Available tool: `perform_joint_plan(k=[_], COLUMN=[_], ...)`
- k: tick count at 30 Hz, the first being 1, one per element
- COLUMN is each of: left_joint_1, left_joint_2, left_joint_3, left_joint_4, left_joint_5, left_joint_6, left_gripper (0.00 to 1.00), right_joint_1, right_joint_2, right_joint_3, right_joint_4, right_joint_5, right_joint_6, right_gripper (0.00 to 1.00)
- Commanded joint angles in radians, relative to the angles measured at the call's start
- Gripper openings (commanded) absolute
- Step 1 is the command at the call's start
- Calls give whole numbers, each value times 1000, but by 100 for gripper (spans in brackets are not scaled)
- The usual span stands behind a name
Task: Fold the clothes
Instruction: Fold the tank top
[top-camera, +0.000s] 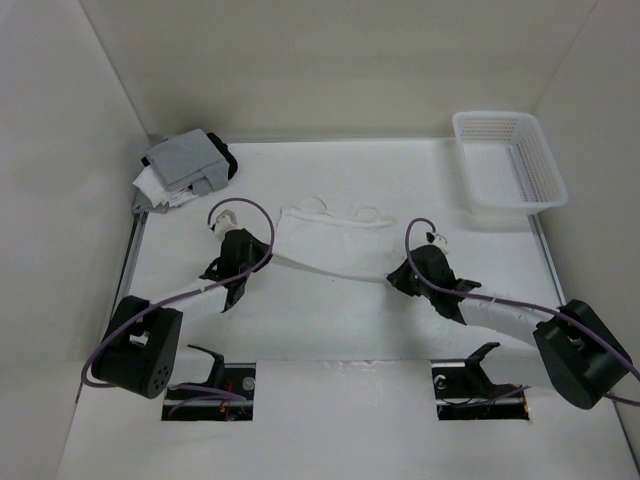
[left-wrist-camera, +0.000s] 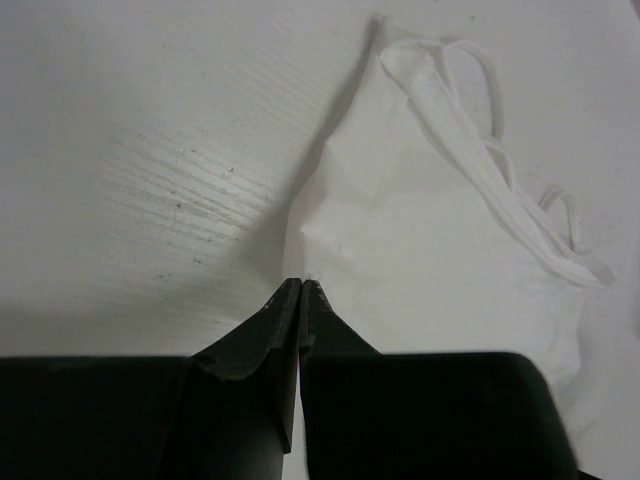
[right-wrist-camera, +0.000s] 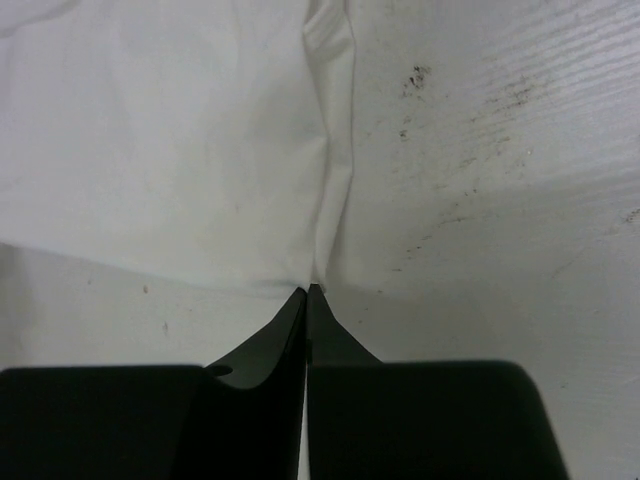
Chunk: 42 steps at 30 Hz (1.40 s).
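The clothes, a small white tank top (top-camera: 330, 245), lie flat mid-table with the narrow straps (top-camera: 345, 213) toward the far side. My left gripper (top-camera: 268, 256) is at its near left corner. In the left wrist view the jaws (left-wrist-camera: 302, 283) are shut, pinching the edge of the fabric (left-wrist-camera: 420, 230); the looped straps (left-wrist-camera: 470, 130) lie beyond. My right gripper (top-camera: 393, 278) is at the near right corner. Its jaws (right-wrist-camera: 308, 290) are shut on the hem corner of the cloth (right-wrist-camera: 180, 150), and a crease runs up from the tips.
A stack of folded grey, white and black garments (top-camera: 185, 168) sits at the far left corner. A white plastic basket (top-camera: 510, 160) stands at the far right. White walls close in the table on three sides.
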Motion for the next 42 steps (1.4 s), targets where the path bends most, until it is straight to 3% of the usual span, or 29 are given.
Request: perform_joint_plan(k=[1, 7, 15, 20, 27, 31, 35, 39, 42], left_joint_1=[-5, 1, -71, -185, -384, -438, -383, -216, -70], left_joint_2=[-54, -126, -593, -794, -910, -879, -764, -577, -374], left_joint_3=[-21, -43, 75, 221, 322, 293, 230, 169, 172], left_joint_4=[39, -1, -350, -567, -771, -809, -747, -535, -330], left_joint_5=[-14, 9, -77, -216, -391, -467, -442, -297, -174], left_joint_6=[14, -15, 13, 68, 42, 14, 27, 83, 111], left_gripper=[0, 0, 0, 0, 0, 0, 0, 0, 0], right_joint_1=[13, 13, 105, 195, 373, 367, 172, -70, -139], right_joint_2=[-69, -151, -557, -748, -799, -719, -575, -364, -178], right_joint_3=[-11, -8, 126, 299, 488, 451, 350, 285, 330], right_joint_4=[13, -49, -416, -684, -872, -814, -612, -352, -242], right_joint_5=[36, 22, 122, 195, 241, 220, 30, -183, -213], right_joint_6=[-27, -42, -98, -122, -92, -120, -185, -210, -219], right_gripper=[2, 1, 0, 0, 2, 3, 3, 3, 3])
